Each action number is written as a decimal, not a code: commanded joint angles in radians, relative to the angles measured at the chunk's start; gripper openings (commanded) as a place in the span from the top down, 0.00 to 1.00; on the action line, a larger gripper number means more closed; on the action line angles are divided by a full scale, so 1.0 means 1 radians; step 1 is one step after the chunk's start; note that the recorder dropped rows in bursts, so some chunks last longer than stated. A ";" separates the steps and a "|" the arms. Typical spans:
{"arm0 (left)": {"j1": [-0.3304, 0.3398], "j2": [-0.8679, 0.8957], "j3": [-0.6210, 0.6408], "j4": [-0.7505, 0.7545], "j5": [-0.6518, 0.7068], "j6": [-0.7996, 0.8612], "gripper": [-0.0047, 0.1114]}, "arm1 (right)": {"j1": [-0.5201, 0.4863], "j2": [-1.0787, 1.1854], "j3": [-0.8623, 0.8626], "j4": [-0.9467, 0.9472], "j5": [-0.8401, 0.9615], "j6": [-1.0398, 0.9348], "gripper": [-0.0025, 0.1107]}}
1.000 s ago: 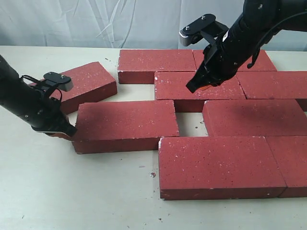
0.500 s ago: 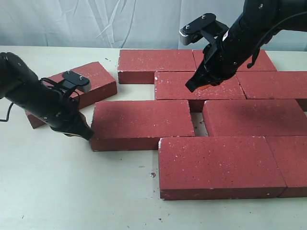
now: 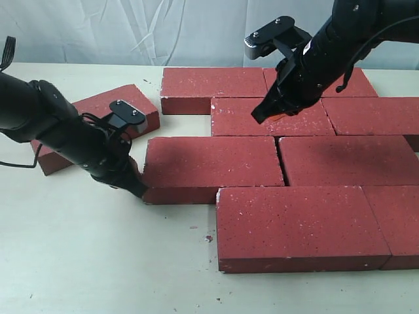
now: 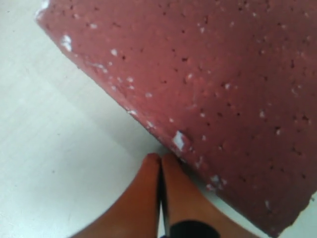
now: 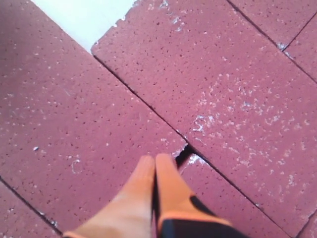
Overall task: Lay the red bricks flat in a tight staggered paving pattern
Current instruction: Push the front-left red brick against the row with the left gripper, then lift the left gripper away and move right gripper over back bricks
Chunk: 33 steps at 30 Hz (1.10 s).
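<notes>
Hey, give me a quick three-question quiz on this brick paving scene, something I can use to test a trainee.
1. True or false: the left pincer is shut, its tips at the edge of a red brick.
2. Which brick lies askew, outside the pattern? A: the far-left brick. B: the nearest front brick. C: a back-row brick.
3. How many bricks does the right pincer grip?
Key: 1 true; 2 A; 3 zero, it is shut on nothing.
</notes>
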 commanded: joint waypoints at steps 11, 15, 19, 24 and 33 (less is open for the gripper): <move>-0.071 0.010 -0.004 -0.025 -0.048 0.029 0.96 | -0.006 -0.009 0.006 0.009 -0.018 -0.003 0.99; -0.071 0.010 -0.004 -0.025 -0.088 0.031 0.96 | -0.006 -0.009 0.006 0.009 -0.021 -0.003 0.99; -0.071 0.010 -0.004 -0.025 -0.121 0.027 0.96 | -0.006 -0.009 0.006 0.018 -0.023 -0.003 0.99; -0.069 0.010 -0.004 0.019 -0.121 0.018 0.96 | -0.006 0.004 0.006 0.046 -0.050 -0.003 0.99; 0.012 0.010 -0.002 0.189 -0.037 -0.105 0.96 | -0.006 0.035 0.006 0.094 -0.101 -0.003 0.99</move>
